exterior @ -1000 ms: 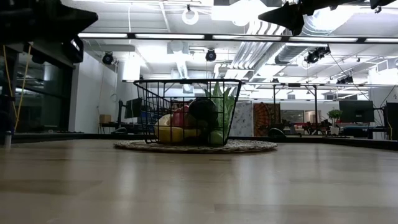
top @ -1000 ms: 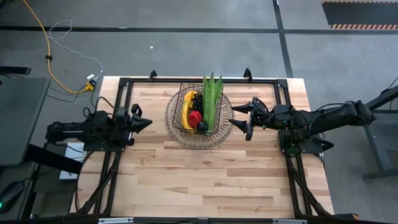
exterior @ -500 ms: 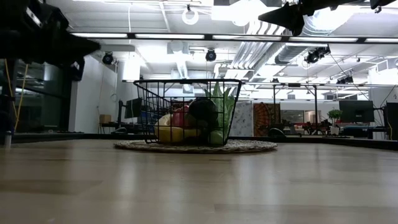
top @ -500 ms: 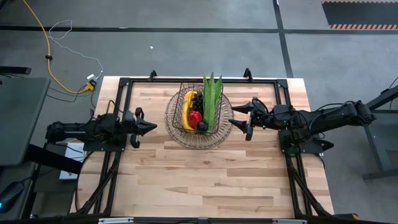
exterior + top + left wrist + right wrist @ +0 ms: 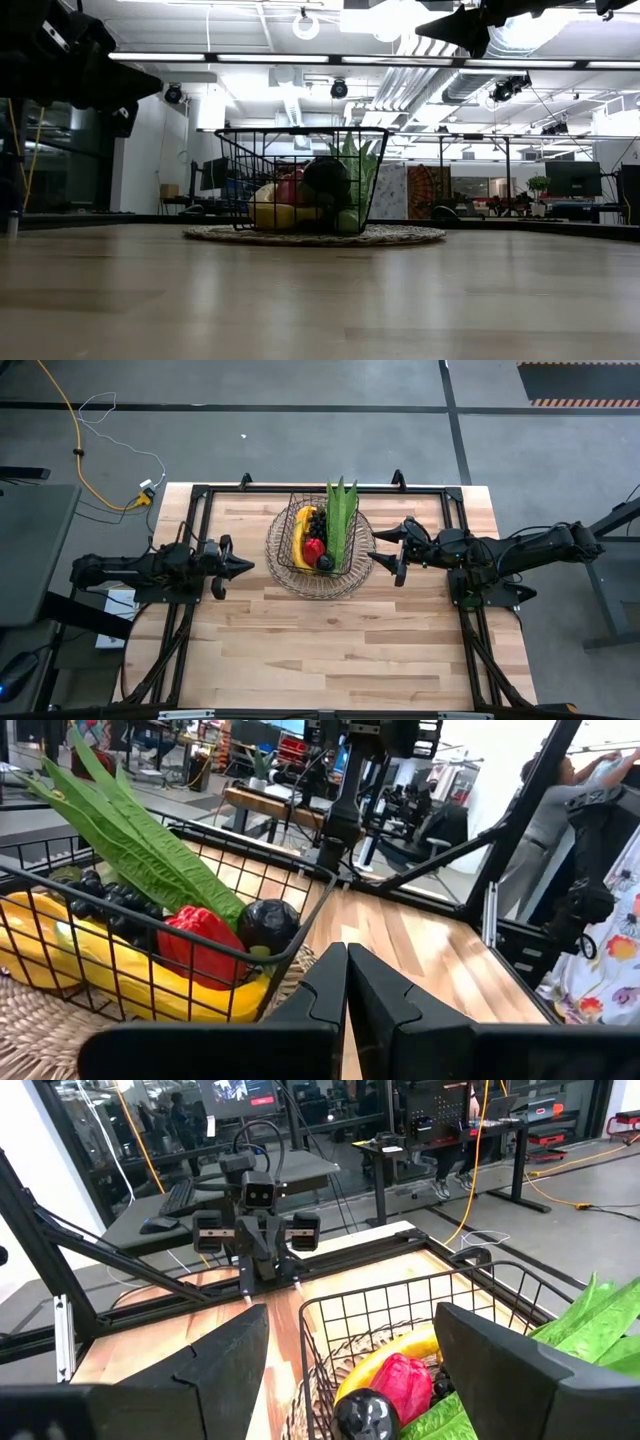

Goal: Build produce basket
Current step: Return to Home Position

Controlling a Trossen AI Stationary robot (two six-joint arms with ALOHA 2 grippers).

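Note:
The dark wire basket (image 5: 320,538) stands on a round woven mat (image 5: 285,575) at the table's far middle. In it lie a yellow banana (image 5: 120,970), a red pepper (image 5: 200,945), dark grapes (image 5: 110,900), a dark round fruit (image 5: 265,925) and the green leafy corn ear (image 5: 341,520), which leans on the basket's wall. My left gripper (image 5: 246,565) is shut and empty, left of the basket, above the table. My right gripper (image 5: 385,555) is open and empty, just right of the basket.
A black frame (image 5: 300,490) runs round the table's far, left and right sides. The wooden table top (image 5: 330,650) stretches from the basket to the near edge. A person (image 5: 575,790) stands in the room beyond the table.
My left gripper has come down and turned a little, and its fingers have stayed shut. The basket and its produce have kept still.

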